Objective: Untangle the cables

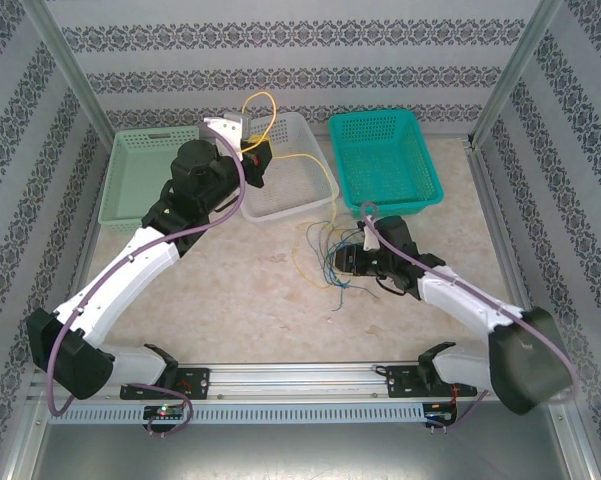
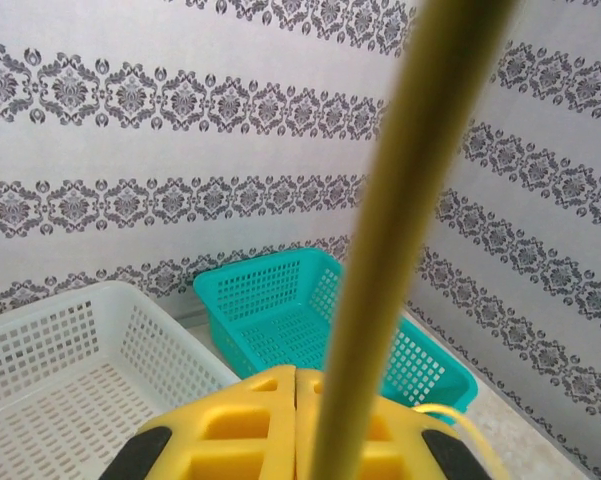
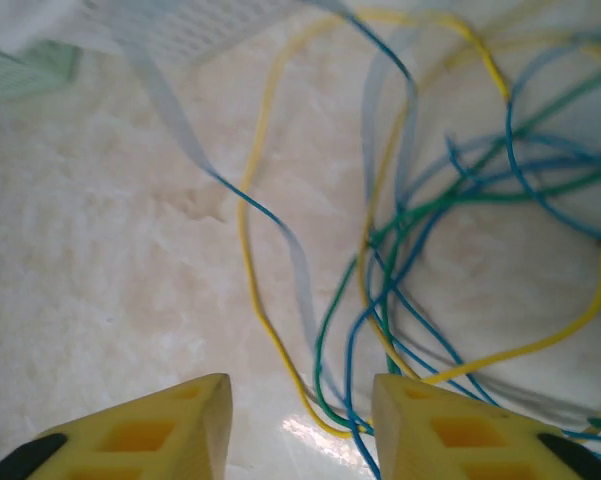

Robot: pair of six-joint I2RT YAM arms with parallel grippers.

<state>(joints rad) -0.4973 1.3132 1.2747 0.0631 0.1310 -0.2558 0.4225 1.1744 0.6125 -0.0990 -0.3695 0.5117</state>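
left gripper: clamped tight, yellow fingers pressed flat together, gripping the yellow cable.
yellow cable: pinched at the left fingertips and rising straight out ahead of them as a thick blurred band. From above, arcs in a loop beyond the left gripper, then trails off to its right.
white basket: just below and to the left of the left fingertips, mesh floor bare where visible.
teal basket: ahead of the left gripper, a little to its right, touching or nearly touching the white basket.
right gripper: fingers parted with a clear gap, low over the table, nothing pinched.
cables: loose tangle of yellow, blue and green strands lying on the table directly ahead of the right fingertips and spreading to their right. One yellow and green loop reaches into the gap between the two fingers; cannot tell whether it touches either.
table: pale marbled surface, bare ahead and to the left of the right gripper.
pale green basket: on the far side of the left arm from the white basket, well apart from the tangle.
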